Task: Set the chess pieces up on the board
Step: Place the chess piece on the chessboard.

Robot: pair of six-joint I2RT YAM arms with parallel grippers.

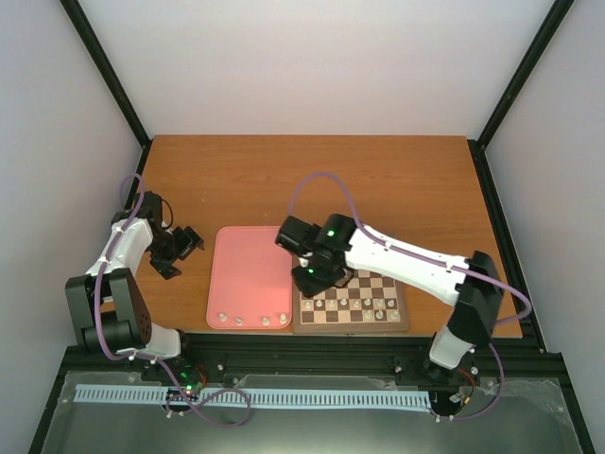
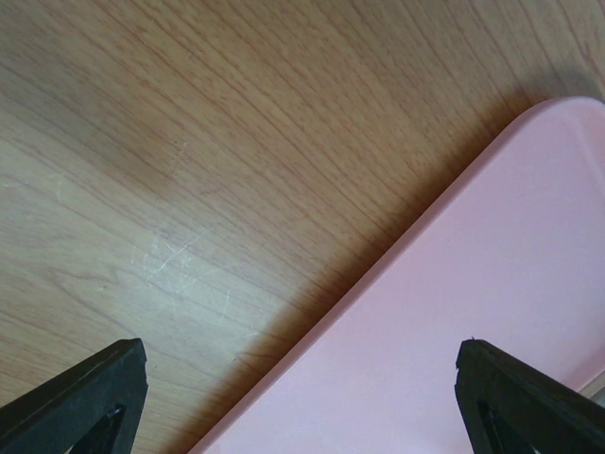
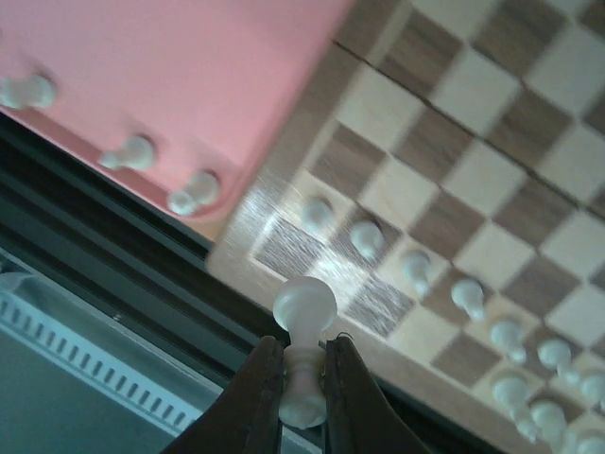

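A brown wooden table (image 1: 312, 180) carried a pink tray (image 1: 248, 265) and a chessboard (image 1: 350, 327) side by side, the tray left of the right claw (image 3: 302, 380), the chessboard under it.

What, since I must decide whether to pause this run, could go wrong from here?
1. The right gripper pinches the small cream round-headed chess piece below its head only; it may tilt or slip on release.
2. A close row of cream pieces stands near the edge of the checkered wooden board; the descending gripper could knock neighbours.
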